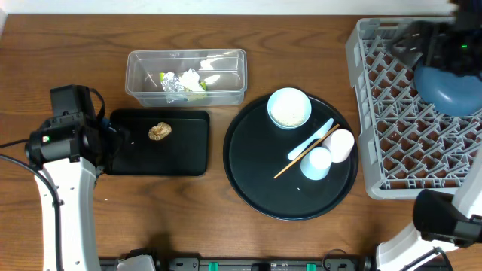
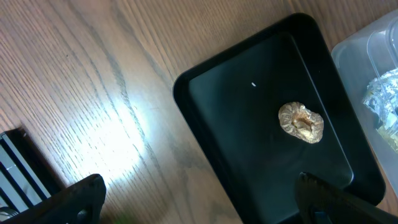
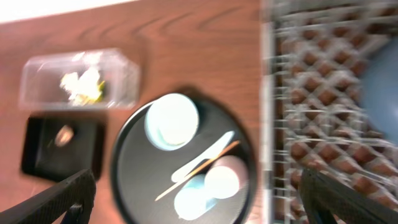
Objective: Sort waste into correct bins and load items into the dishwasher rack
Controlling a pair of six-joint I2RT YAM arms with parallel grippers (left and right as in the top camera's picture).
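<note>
both wide apart: left gripper (image 2: 199, 186) (by the black tray (image 2: 236, 143)), right gripper (image 3: 198, 183); blue plate (image 1: 450, 90) lies in the rack (image 1: 392, 150).

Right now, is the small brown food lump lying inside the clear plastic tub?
No, the brown food lump lies in the shallow black tray, outside the clear tub next to it.

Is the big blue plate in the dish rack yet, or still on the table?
In the rack: the blue plate rests on pegs of the grey rack.
</note>
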